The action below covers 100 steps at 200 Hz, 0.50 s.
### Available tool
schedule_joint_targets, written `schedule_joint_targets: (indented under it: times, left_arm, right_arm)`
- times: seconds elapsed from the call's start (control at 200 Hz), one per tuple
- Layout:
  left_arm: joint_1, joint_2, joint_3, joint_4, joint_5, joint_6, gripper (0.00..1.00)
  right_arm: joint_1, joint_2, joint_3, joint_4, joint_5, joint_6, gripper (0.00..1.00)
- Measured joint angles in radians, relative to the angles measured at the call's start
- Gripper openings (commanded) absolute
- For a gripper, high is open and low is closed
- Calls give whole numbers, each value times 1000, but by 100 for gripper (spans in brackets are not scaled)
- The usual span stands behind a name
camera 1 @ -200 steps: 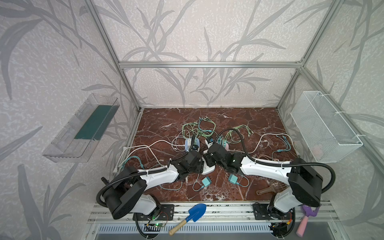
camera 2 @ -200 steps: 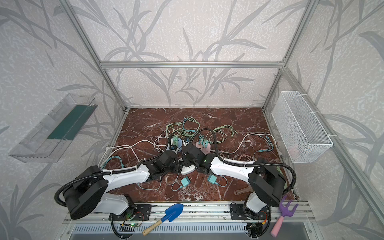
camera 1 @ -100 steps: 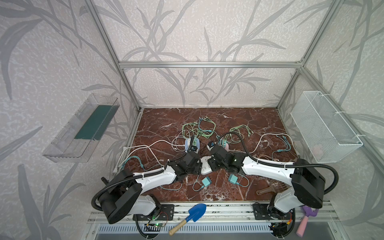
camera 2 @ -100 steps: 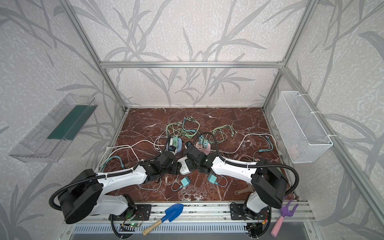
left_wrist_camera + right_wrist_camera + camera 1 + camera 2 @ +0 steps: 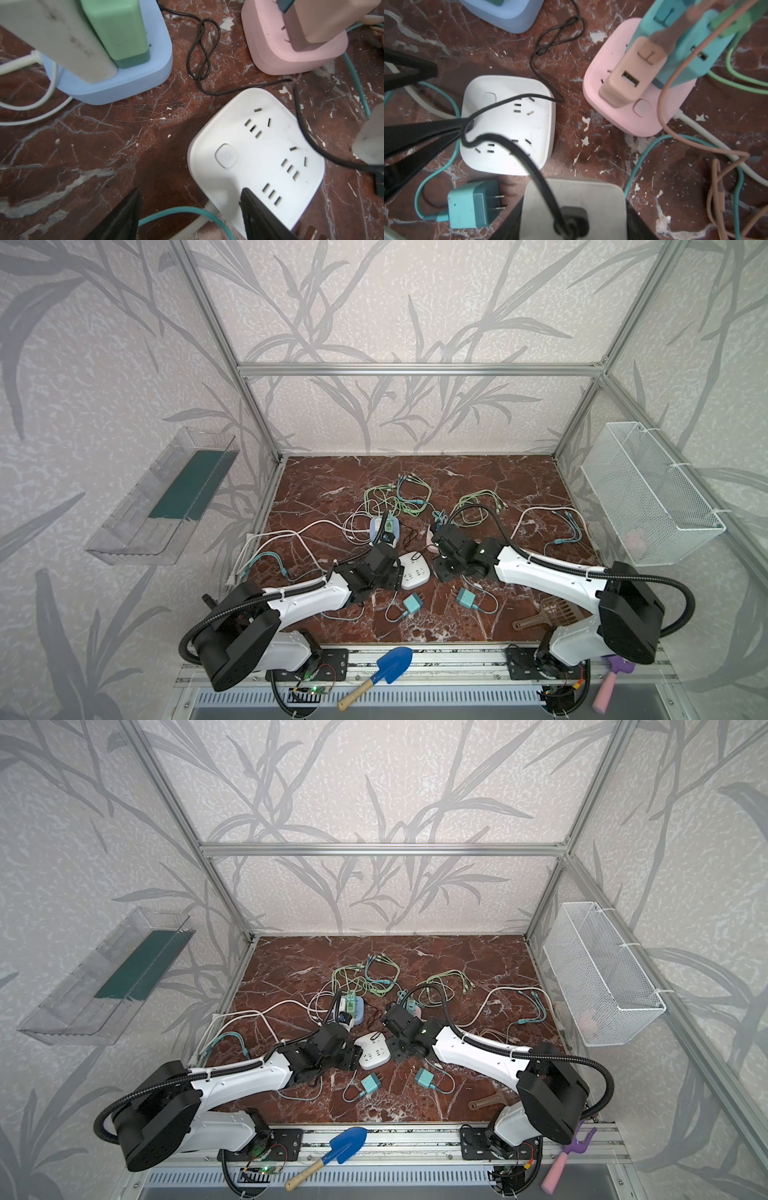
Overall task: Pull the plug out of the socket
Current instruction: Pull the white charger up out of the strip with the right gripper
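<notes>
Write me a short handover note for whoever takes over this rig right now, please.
Left claw: open, astride a corner of the white socket.
Right claw: shut on the white plug, held clear of the socket; its black cable drapes across the socket.
Done: plug is out; the white socket's visible slots are empty.
To do: probably set the plug down and release.

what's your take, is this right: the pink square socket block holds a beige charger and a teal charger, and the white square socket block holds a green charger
No. The white square socket block holds nothing: its visible slots are bare in the left wrist view. The green charger stands in the light blue socket block. The rest is right.
</notes>
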Motion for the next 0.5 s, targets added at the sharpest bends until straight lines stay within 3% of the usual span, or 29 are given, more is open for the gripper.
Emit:
schedule_joint_targets:
  times: [0.5]
  left_arm:
    - [0, -1, 0, 0, 6, 13, 76]
  right_arm:
    - [-12, 30, 15, -121, -142, 44, 37]
